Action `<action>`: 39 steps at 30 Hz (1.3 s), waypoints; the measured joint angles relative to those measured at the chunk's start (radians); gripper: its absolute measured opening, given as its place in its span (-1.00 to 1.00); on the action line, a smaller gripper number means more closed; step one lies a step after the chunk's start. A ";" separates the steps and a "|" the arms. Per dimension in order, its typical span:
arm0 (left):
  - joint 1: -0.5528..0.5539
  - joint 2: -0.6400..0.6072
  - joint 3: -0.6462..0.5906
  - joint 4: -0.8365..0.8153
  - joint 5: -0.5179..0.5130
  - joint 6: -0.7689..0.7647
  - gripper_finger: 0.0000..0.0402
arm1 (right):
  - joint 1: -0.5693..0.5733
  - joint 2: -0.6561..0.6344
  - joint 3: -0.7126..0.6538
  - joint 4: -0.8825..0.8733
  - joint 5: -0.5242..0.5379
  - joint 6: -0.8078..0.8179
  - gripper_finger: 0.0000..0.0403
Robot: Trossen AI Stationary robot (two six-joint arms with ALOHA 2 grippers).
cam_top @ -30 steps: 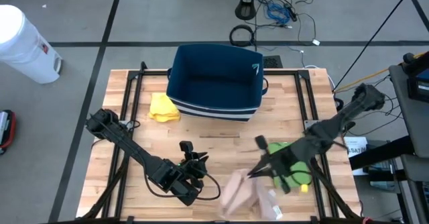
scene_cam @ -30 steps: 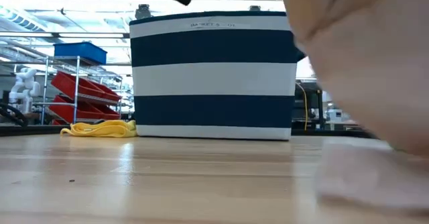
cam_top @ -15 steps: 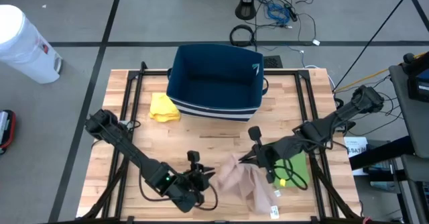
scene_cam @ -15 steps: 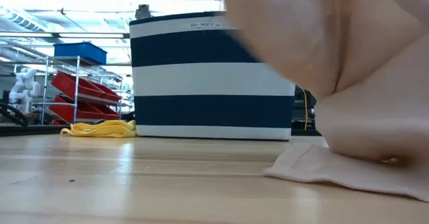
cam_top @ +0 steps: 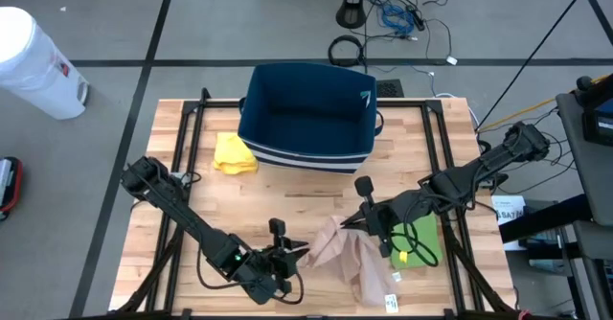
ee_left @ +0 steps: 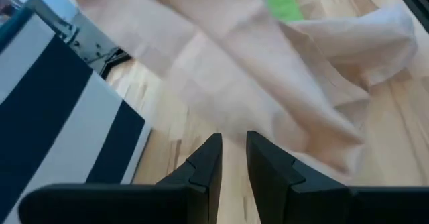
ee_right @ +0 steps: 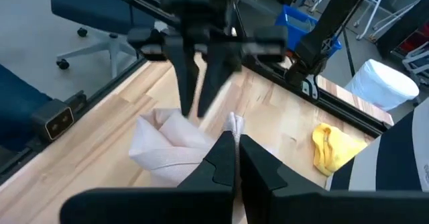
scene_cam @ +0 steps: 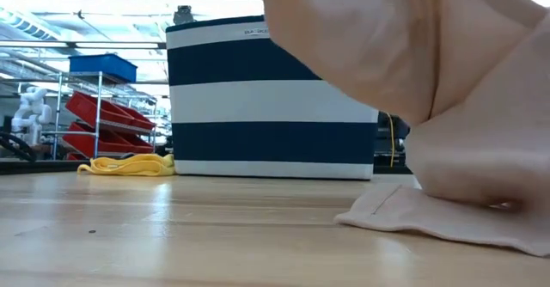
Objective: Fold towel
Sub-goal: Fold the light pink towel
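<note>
A pale beige towel [cam_top: 352,259] lies bunched near the table's front edge, with one end raised. In the low view the towel [scene_cam: 447,106] fills the right side. My right gripper [cam_top: 351,224] is shut on the raised end. My left gripper [cam_top: 295,250] stands just left of the towel, level with it. Its fingers are a narrow gap apart and nothing is between them [ee_left: 232,138]. The towel [ee_left: 255,83] hangs just beyond them. My right gripper pinches the towel's raised tip [ee_right: 232,122] between its two fingers, coming slanting down from the table's right. How many layers it has cannot be told. The cloth drapes slack below the fingers, its lower part [scene_cam: 430,218] on the table. My left gripper: whether its fingertips [ee_right: 188,110] touch the towel cannot be told.
A navy and white striped basket [cam_top: 306,119] stands at the table's far middle. A yellow cloth [cam_top: 233,153] lies to the basket's left. A green cloth [cam_top: 421,245] lies under my right arm. A white bin [cam_top: 34,61] stands on the floor beyond the table's far left corner.
My right gripper has carried the towel's held end down and a little toward the far edge. The towel still drapes from that end with its lower part still on the table. My left gripper has turned and swung toward the table's front edge.
</note>
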 joint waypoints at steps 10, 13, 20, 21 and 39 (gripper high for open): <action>-0.043 0.000 0.000 0.050 0.154 0.057 -0.62 | -0.027 0.000 0.000 -0.005 0.004 -0.006 -1.00; -0.052 0.000 0.000 0.052 0.154 0.058 -0.62 | -0.032 0.000 0.000 -0.004 0.004 -0.007 -1.00; -0.015 0.000 0.000 0.030 0.147 0.062 -0.62 | -0.035 0.000 0.000 -0.004 -0.004 -0.001 -1.00; -0.005 0.001 0.000 0.026 0.134 0.062 -0.62 | -0.035 0.000 0.000 -0.004 -0.004 0.002 -1.00; 0.075 0.001 0.000 -0.120 0.067 -0.038 -0.59 | -0.033 0.000 0.000 -0.015 -0.005 0.011 -1.00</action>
